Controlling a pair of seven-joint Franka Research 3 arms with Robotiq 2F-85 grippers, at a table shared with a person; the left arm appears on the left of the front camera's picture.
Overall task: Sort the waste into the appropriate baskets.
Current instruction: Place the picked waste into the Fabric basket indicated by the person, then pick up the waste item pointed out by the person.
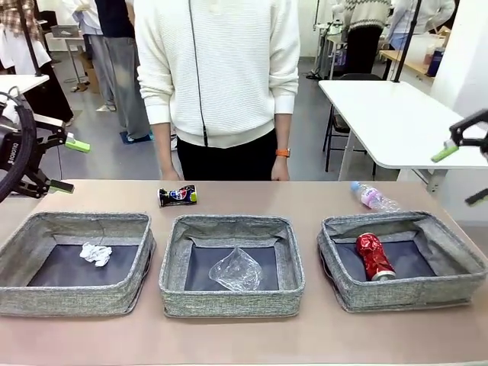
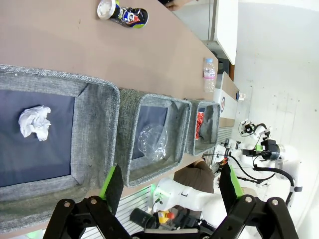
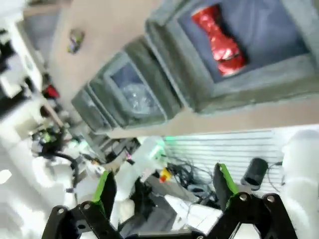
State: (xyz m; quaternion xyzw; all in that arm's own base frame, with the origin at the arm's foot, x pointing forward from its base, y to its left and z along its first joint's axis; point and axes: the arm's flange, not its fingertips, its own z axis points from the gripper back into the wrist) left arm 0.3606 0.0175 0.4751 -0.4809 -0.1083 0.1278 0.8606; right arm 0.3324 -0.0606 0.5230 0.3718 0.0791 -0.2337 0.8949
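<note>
Three grey baskets stand in a row. The left basket (image 1: 76, 300) holds the white paper wad (image 1: 96, 253), the middle basket (image 1: 229, 303) the clear plastic piece (image 1: 236, 268), and the right basket (image 1: 412, 293) the red can (image 1: 374, 255). Behind them on the table lie the dark-blue can (image 1: 178, 196) and the small bottle (image 1: 374, 197). My left gripper (image 1: 70, 164) hangs open at the far left, above the table and clear of everything. My right gripper (image 1: 461, 175) is open at the far right, also raised. The left wrist view shows the wad (image 2: 35, 122), plastic (image 2: 152, 142) and blue can (image 2: 124, 14) beyond the open left gripper (image 2: 169, 184).
A person in a white sweater (image 1: 217, 69) stands at the table's far side, hands down by the edge. A white table (image 1: 396, 114) stands behind on the right. Bare tabletop (image 1: 252, 343) runs in front of the baskets. The right wrist view is blurred, with the red can (image 3: 219, 40) in its basket.
</note>
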